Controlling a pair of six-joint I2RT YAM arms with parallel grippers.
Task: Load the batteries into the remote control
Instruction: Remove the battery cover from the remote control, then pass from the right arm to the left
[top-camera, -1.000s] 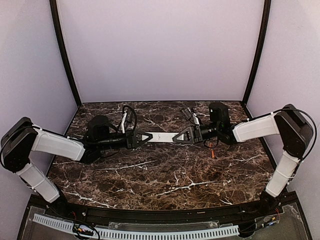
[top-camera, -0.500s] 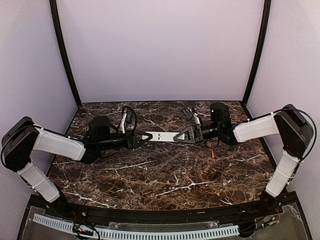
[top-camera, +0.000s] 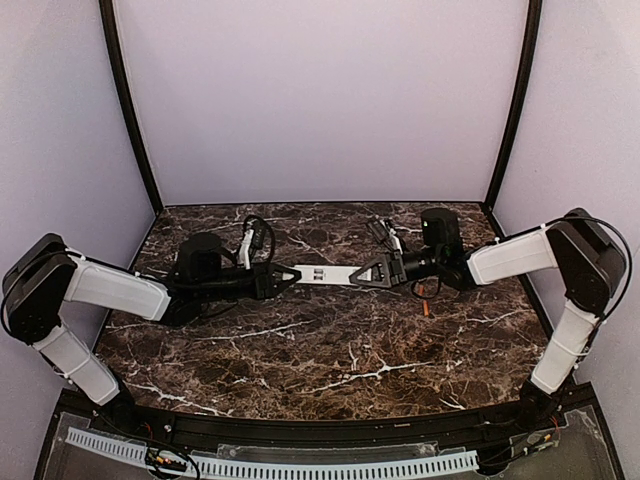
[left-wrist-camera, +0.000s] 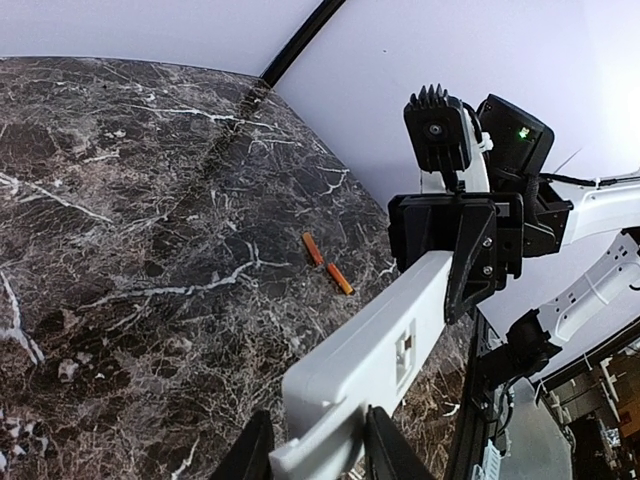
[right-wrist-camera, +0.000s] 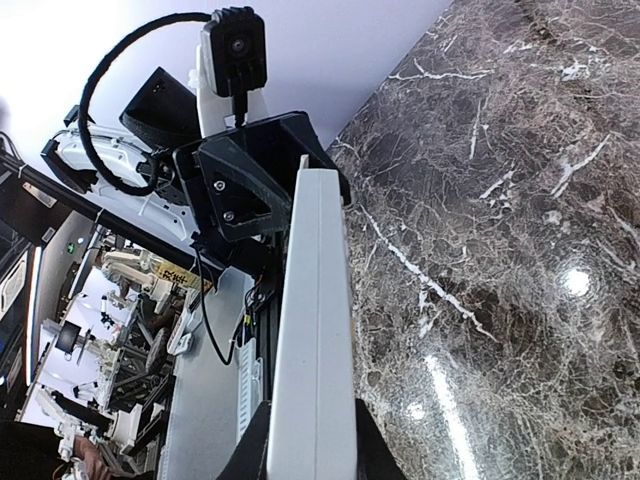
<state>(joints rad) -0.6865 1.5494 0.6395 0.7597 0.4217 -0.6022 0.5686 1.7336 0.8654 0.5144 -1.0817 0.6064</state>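
Observation:
The white remote control (top-camera: 322, 273) hangs level above the table's back middle, held at both ends. My left gripper (top-camera: 285, 275) is shut on its left end, where a thin white piece sits between my jaws in the left wrist view (left-wrist-camera: 320, 452). My right gripper (top-camera: 362, 273) is shut on its right end (right-wrist-camera: 312, 440). The remote's partly opened battery compartment faces the left wrist camera (left-wrist-camera: 405, 345). Two orange-red batteries (left-wrist-camera: 327, 264) (top-camera: 424, 300) lie end to end on the marble, seen from above under the right wrist.
The dark marble table (top-camera: 330, 350) ends at a black front rail (top-camera: 320, 430). Lilac walls and two black corner posts (top-camera: 130, 110) close the back and sides. Loose black cables (top-camera: 258, 235) loop off both wrists near the remote.
Both grippers and the remote have barely moved. The grips on both ends are unchanged.

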